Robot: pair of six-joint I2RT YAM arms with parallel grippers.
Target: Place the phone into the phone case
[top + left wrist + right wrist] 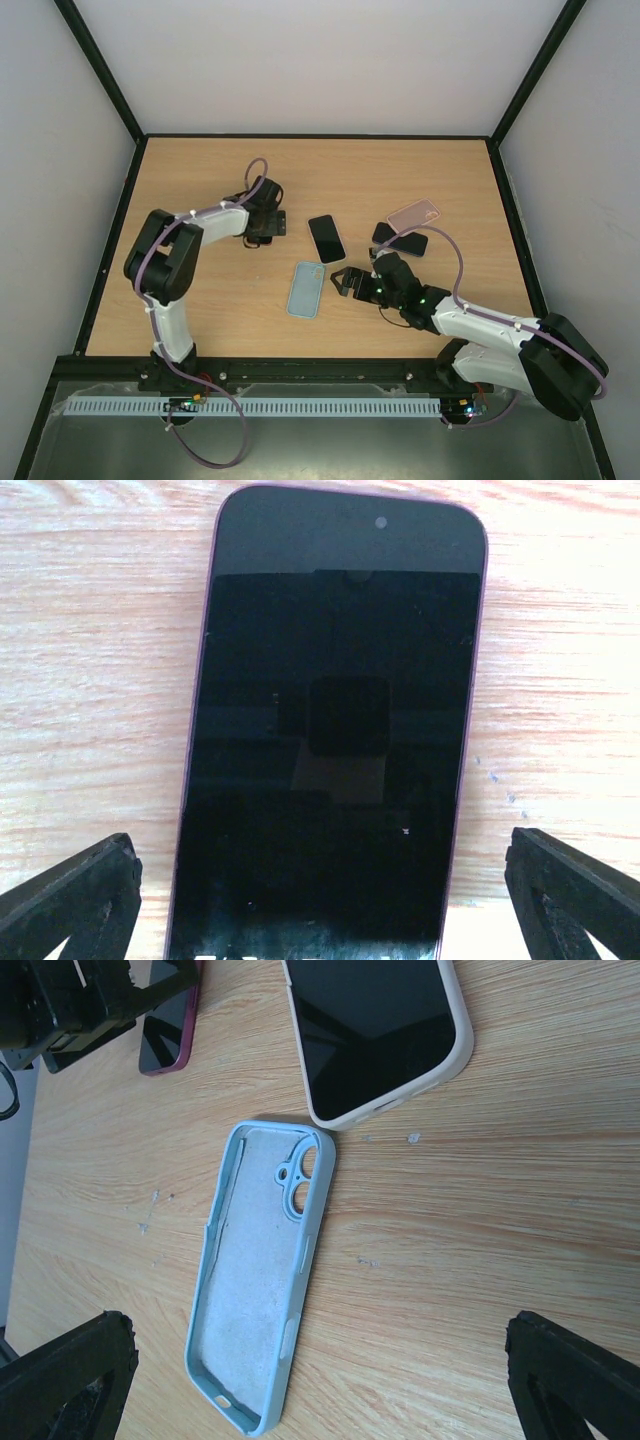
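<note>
Purple-rimmed black glass phone: handles stiff, slick, fragile; calls for pinching across long edges with wide-spread left pincer.

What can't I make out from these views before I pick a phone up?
- Purple-edged phone: left wrist view, near end cut off by the bottom edge; top view, mostly hidden under the left gripper.
- White-cased phone: right wrist view, far end cut off by the top edge.
- Dark phone beside the right arm: top view, overlapped by the pink case; too small to tell phone from case.
</note>
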